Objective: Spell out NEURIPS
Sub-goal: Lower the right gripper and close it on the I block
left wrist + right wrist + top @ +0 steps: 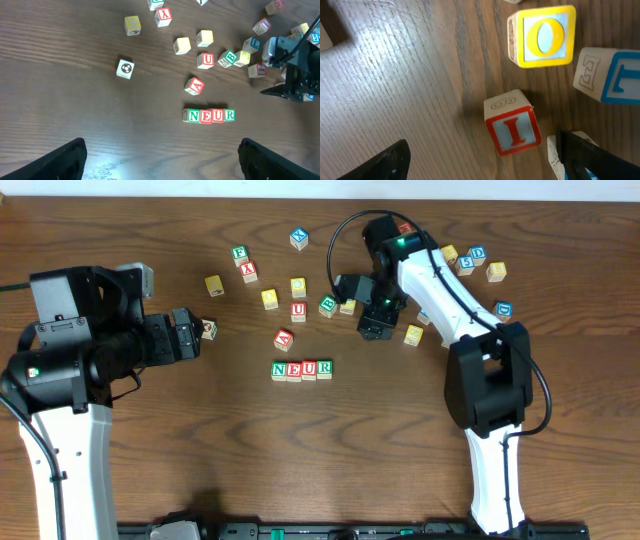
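Four cubes reading N, E, U, R [301, 370] stand side by side in a row at the table's middle, and the same row [209, 115] shows in the left wrist view. A cube with a red I [512, 129] lies on the wood between my right gripper's [485, 165] open fingers, nearer the right finger [592, 157]. From overhead, the right gripper [375, 327] hangs over the loose cubes and hides the I cube. My left gripper [197, 335] is open and empty, well to the left of the row. Some of the other letters can be read too.
Loose cubes lie scattered behind the row: a red A [284, 338], a spare red U [298, 311], a green-lettered one [328, 306] and several at the back right [476, 258]. A yellow O cube [543, 36] and a blue-framed cube [615, 75] sit close to the I.
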{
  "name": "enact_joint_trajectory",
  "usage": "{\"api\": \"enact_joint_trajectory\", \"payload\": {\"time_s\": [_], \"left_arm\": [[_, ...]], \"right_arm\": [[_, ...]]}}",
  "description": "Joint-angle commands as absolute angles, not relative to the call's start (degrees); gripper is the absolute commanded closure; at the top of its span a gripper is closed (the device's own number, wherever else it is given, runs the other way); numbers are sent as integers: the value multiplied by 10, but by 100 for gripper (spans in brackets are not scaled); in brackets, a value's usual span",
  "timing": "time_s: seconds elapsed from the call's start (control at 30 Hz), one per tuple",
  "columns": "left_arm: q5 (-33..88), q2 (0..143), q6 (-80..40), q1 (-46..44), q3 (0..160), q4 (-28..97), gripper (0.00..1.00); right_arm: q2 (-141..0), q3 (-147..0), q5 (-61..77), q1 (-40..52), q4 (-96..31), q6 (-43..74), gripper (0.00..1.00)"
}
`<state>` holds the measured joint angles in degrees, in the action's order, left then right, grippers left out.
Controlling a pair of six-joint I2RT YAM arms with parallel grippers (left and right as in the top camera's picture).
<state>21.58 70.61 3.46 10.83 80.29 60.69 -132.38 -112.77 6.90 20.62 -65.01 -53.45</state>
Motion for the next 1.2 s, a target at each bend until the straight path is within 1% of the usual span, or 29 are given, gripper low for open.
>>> {"api": "enact_joint_trajectory", "payload": {"time_s": [0.0,0.6,0.67,0.77,0.8,0.97,1.03,1.07,1.13,1.17], "left_arm": [[220,703,41,111,812,608,5],[220,703,41,111,812,608,5],[220,703,41,111,812,608,5],[220,703,41,111,812,608,5],[220,703,41,111,812,608,5],[220,703,41,111,812,608,5],[220,703,41,111,812,608,5],[220,703,41,111,812,608,5],[220,703,41,111,812,608,5],[220,703,41,111,812,608,5]], "right_arm": [[-1334,-1135,81,199,-652,-549,9],[-1361,-1135,81,201,-653,-557,12],[-1361,-1135,81,201,-653,-552,16],[-1361,-1135,81,202,-653,-535,39],[-1361,-1135,81,202,-652,-529,49],[-1361,-1135,76,202,-651,-517,62],[-1361,-1135,75,202,-650,-509,63],[-1361,-1135,75,202,-649,-505,60],[-1361,-1135,74,202,-647,-501,59],[-1361,-1135,74,202,-646,-497,55]]}}
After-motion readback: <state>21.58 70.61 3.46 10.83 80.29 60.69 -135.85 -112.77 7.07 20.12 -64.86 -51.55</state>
